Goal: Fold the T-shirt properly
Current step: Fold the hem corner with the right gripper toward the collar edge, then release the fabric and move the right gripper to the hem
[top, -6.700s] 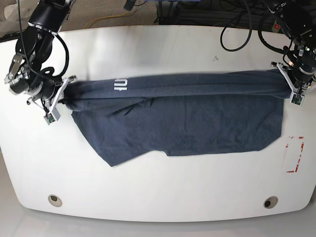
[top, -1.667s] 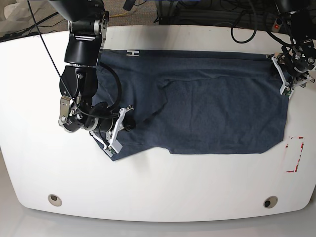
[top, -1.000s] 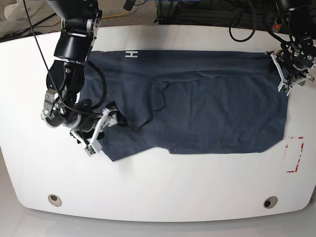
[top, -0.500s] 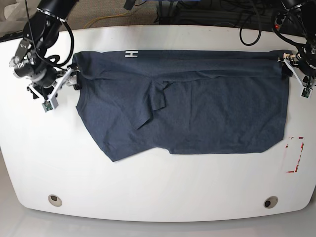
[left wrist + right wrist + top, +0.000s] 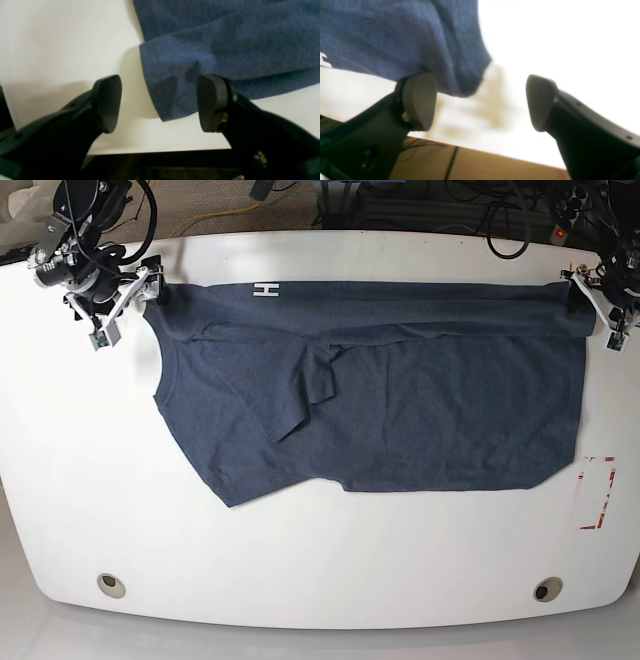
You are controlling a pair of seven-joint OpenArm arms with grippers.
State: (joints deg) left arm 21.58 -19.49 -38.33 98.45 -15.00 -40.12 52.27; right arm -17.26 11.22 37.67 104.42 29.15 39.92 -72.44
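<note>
**Grippers released at far corners; next fold pending**

Garment position: the T-shirt (image 5: 400, 400) lies spread across the white table (image 5: 320, 570), its far edge running straight along the back of the table with a white letter showing near the far corner on the base view's left. One sleeve is doubled inward near the middle, leaving a raised crease, and the near hem slants from the lower left corner up to a squarer right side.

Right gripper (image 5: 480, 100): jaws stand wide apart, nothing between them. A rounded fabric corner lies on the table beside one pad, seemingly apart from it, though the blur prevents certainty.

Left gripper (image 5: 157, 102): jaws likewise parted. The cloth corner lies flat on the table between the two pads, unpinched.

Assessment: both ends of the far edge appear laid down, and the step in hand looks to be resetting for the next fold. To do it well:

- Lift each gripper clear vertically before travelling, so no pad drags the laid corner out of line.
- Address the doubled sleeve first; folding over it would lock in the crease.
- Take the next grasps at matching points on opposite sides, so the fold line runs parallel to the straight far edge.
- Pinch only the intended layers.
</note>
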